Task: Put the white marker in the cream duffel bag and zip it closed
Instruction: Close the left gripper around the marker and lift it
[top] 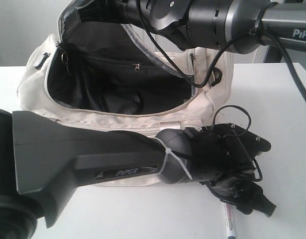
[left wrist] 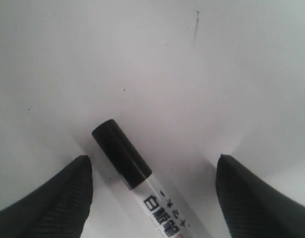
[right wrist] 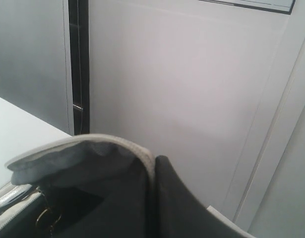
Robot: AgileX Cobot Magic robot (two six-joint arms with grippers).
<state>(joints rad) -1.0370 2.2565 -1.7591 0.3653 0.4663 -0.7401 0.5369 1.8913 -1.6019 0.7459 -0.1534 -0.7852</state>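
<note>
A: Exterior cam sits high behind the left arm (top: 93,154), looking down across the worktop (top: 284,114) into the open cream duffel bag (top: 118,122).
B: Yeah, left wrist cam hugs the worktop right above the white marker (left wrist: 142,191), which the exterior also catches. Right wrist cam's pressed against the bag, facing a wall (right wrist: 182,99).

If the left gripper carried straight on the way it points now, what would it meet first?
Probably the slim white marker with a black cap, lying on the white table between the open jaws of the left gripper; depth is unclear.

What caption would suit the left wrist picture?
Open left gripper hovers over the white marker lying on the table.
</note>
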